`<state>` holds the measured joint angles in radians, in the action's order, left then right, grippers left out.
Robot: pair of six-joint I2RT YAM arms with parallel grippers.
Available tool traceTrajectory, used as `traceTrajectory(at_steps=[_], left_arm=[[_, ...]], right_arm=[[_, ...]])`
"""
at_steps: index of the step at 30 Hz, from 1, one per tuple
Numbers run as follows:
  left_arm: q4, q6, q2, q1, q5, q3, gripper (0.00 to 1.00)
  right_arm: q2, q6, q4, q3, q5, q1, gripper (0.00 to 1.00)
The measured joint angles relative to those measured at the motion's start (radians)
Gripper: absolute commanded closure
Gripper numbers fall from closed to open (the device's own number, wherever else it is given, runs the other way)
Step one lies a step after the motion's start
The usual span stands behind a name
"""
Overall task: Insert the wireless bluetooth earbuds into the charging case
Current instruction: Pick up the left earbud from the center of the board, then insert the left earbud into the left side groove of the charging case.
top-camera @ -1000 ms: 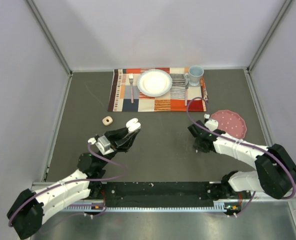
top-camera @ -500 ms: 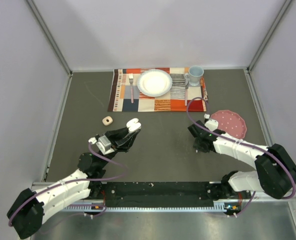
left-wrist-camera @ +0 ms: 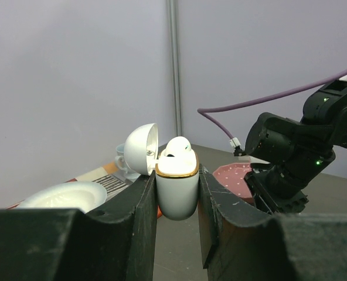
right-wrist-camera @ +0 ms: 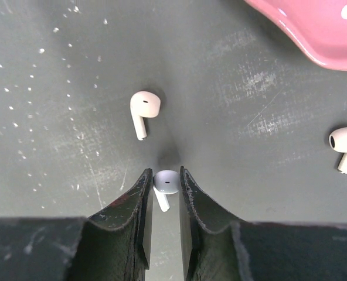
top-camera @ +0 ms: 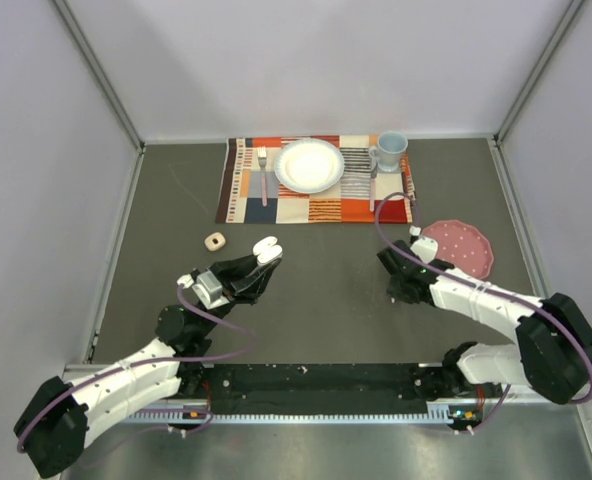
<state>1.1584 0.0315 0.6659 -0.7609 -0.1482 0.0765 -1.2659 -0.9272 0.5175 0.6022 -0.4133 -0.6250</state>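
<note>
Top external view: the left claw (top-camera: 264, 260) clamped the open charging case (top-camera: 267, 246), and the right claw (top-camera: 396, 290) stood low over the table (top-camera: 326, 300).
Left of the left claw lay a small tan block (top-camera: 214, 241). Beyond it were a striped placemat (top-camera: 246, 200), fork (top-camera: 262, 170), white plate (top-camera: 309, 165) and blue cup (top-camera: 390, 150). The case's lid (left-wrist-camera: 141, 149) tipped open leftward, and a seated earbud (left-wrist-camera: 179, 146) rested above its gold rim. The right claw's jaws were narrow around a middle earbud (right-wrist-camera: 166, 182) on the table; whether they pinched it I cannot tell. A left earbud (right-wrist-camera: 144, 108) lay just beyond the fingertips. A right earbud (right-wrist-camera: 344, 143) lay well apart, and the pink plate (right-wrist-camera: 314, 29) lay beyond that.
</note>
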Motion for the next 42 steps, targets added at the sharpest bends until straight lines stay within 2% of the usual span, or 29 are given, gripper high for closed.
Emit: traceTrajectory(at_steps=[6,13,20,25,32,42], left_arm=[[0.000,0.001,0.007,0.000,0.000,0.000,1.00],[0.000,0.005,0.016,0.000,0.000,0.000,1.00],[0.000,0.014,0.029,0.000,-0.004,0.000,1.00],[0.000,0.021,0.039,0.000,-0.013,0.000,1.00],[0.008,0.031,0.071,0.000,-0.028,0.001,1.00],[0.065,0.053,0.147,0.000,-0.061,0.007,1.00]], right_arm=[[0.098,0.016,-0.016,-0.021,-0.004,0.000,1.00],[0.322,0.116,-0.084,-0.089,-0.010,-0.038,1.00],[0.570,0.226,-0.208,-0.116,-0.119,-0.145,1.00],[0.686,0.315,-0.348,-0.172,-0.153,-0.189,1.00],[0.734,0.469,-0.634,-0.222,-0.166,-0.279,1.00],[0.624,0.690,-1.114,-0.223,-0.181,-0.444,1.00]])
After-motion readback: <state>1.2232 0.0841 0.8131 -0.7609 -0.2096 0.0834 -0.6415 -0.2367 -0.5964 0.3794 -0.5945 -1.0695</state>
